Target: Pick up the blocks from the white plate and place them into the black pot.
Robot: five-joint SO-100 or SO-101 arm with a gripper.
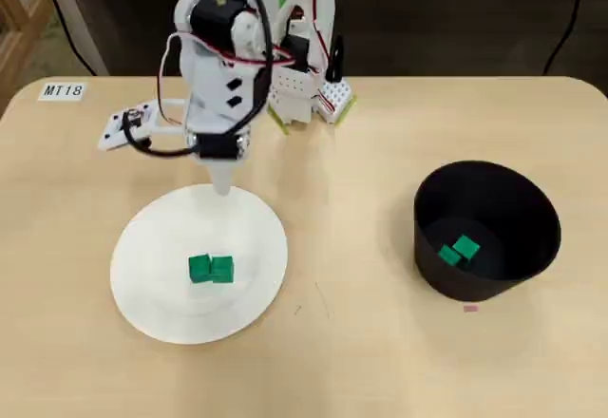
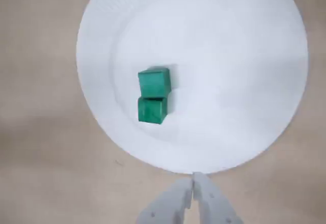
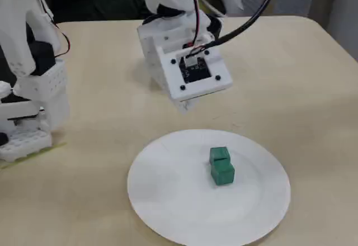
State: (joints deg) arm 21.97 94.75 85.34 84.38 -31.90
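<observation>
Two blocks [image 1: 458, 250] are lying inside the black pot [image 1: 494, 275] while I am hovering my pressed-together gripper [image 2: 193, 179] by the edge of the white plate, short of the two blocks [image 2: 153, 96] left on it.

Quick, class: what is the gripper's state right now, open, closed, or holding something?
Gripper: closed, holding nothing, at the edge of the white plate.

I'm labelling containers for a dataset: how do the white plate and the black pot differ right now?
The white plate is flat and shallow; the black pot has tall sides. The plate is wider than the pot in the overhead view. The plate's two green blocks touch side by side in the open; the pot's two green blocks lie down inside it. Both are round and sit on the table.
</observation>
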